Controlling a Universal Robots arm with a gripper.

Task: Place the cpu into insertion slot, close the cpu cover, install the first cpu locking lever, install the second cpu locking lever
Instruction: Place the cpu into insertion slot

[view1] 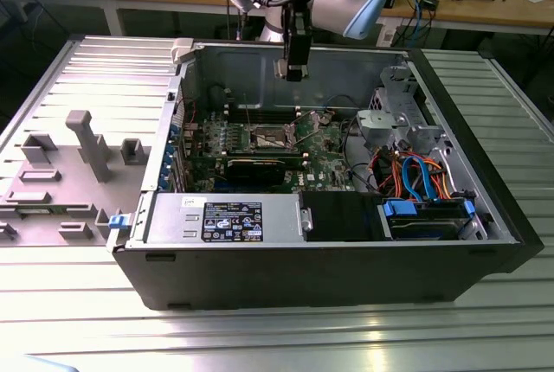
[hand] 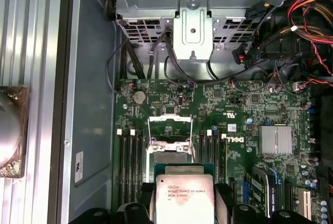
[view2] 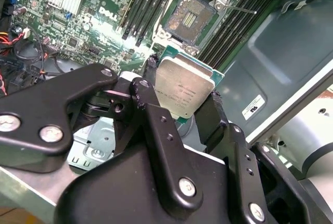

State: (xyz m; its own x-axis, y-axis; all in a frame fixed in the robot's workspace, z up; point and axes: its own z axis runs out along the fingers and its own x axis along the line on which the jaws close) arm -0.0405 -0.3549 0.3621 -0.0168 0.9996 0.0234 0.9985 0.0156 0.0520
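My gripper (view1: pixel 292 67) hangs above the open computer case, over the motherboard. In both wrist views its black fingers are shut on the cpu (view2: pixel 183 85) (hand: pixel 182 197), a flat silver-grey square held by two opposite edges. The insertion slot (view2: pixel 191 14) (hand: pixel 170 153) lies on the green board just beyond the held chip, with a dark centre and nothing in it. The cpu hides part of the slot in the first wrist view. The cpu cover (hand: pixel 170 116) stands swung up at the socket's far edge. A thin wire locking lever (view2: pixel 237 9) sticks out beside the socket.
Black memory slots (view2: pixel 151 5) (hand: pixel 127 156) flank the socket on both sides. A finned heatsink (hand: pixel 276 140), a black graphics card (view1: pixel 260 167), a drive cage (view1: pixel 394 121) and orange and blue cables (view1: pixel 415 173) crowd the case. A grey fixture plate (view1: pixel 78 156) lies at the exterior view's left.
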